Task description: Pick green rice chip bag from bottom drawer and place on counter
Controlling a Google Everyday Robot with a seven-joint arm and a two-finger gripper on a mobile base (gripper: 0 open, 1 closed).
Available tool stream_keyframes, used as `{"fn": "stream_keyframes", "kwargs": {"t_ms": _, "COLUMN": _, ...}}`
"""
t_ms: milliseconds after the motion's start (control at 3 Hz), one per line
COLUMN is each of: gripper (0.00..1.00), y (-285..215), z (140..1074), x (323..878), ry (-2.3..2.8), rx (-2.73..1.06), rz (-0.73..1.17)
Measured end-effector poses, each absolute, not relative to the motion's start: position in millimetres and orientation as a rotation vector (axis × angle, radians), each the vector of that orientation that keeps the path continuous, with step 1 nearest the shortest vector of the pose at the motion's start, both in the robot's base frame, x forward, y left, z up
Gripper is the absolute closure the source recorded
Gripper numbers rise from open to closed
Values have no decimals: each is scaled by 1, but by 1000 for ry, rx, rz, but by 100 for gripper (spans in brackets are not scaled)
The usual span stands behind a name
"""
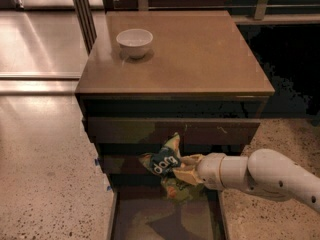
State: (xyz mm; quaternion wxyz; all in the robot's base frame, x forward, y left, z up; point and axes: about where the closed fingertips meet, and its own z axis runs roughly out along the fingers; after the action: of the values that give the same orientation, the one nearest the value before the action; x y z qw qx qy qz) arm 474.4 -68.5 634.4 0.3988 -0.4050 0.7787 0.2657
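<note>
The green rice chip bag (165,161), crinkly green with a dark blue round patch and white letters, hangs in the air in front of the middle drawer front. My gripper (184,171) is shut on its right side, with the white arm (260,175) coming in from the lower right. The bottom drawer (165,219) stands pulled open below, its brown floor showing the bag's shadow. The counter (190,54) is the wide brown top of the cabinet, above the bag.
A white bowl (134,42) stands at the counter's back left. Two narrower dark drawers (170,131) sit shut above the open one. Speckled floor (45,174) lies to the left and right of the cabinet. A metal post (82,14) rises behind the cabinet's left corner.
</note>
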Motion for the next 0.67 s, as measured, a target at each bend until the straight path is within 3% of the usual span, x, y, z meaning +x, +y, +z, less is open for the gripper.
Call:
{"fn": "stream_keyframes", "kwargs": {"t_ms": 333, "gripper": 100, "y": -85, "z": 691, "x": 473, "ry": 1881, "rx": -1026, "rz": 645}}
{"fn": "stream_keyframes", "kwargs": {"t_ms": 667, "gripper": 100, "y": -85, "z": 691, "x": 473, "ry": 1881, "rx": -1026, "rz": 645}}
